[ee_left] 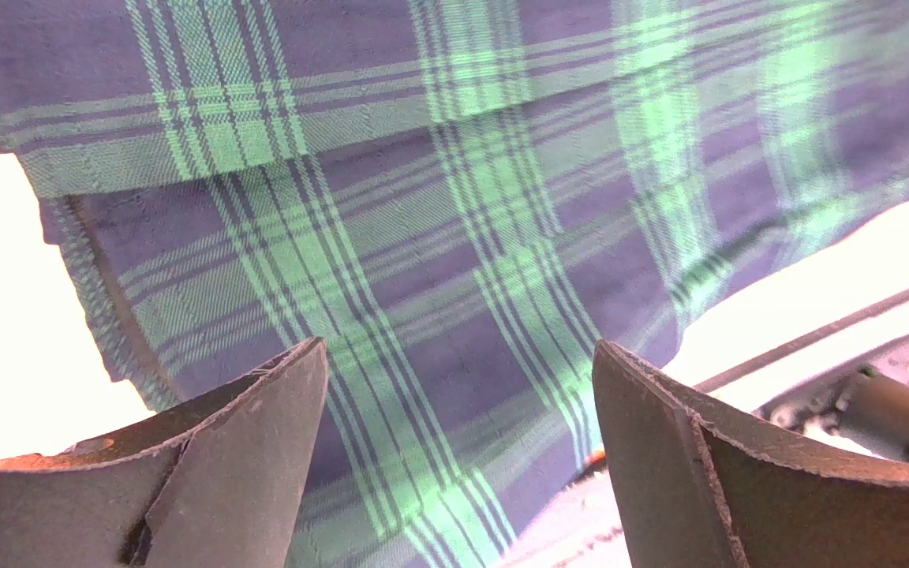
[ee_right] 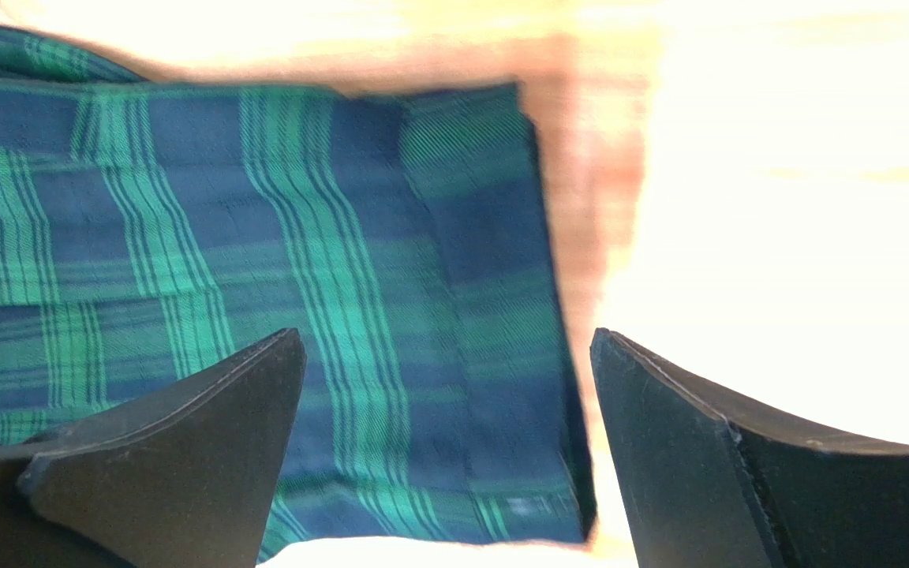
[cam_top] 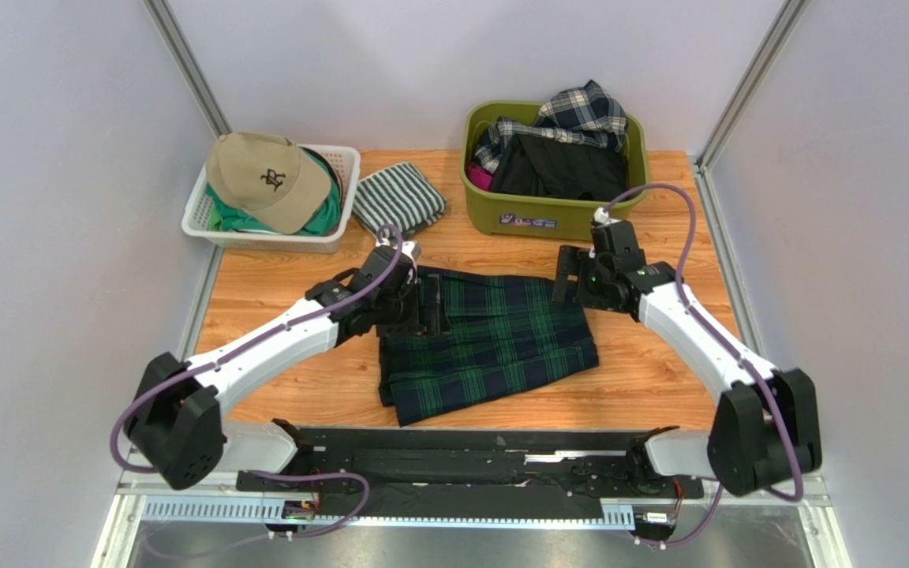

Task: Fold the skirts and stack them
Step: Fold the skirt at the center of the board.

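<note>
Green-navy tartan skirt between left end effector and right end effector, both wide-open, empty (bin label illegible)

Green-navy tartan skirt flat on table, centre — left gripper over its far-left corner, right gripper beside far-right corner.

the left arm and right arm are alike: long white shells on the links and blocky matte black housings at the joints. a purple cable loops out by the left shoulder and runs along that arm. a second purple cable arcs beside the right wrist. both arms stand on a black base plate along the bench's near edge. the left gripper and right gripper have dark, wedge-shaped fingers with scuffed edges.
</note>
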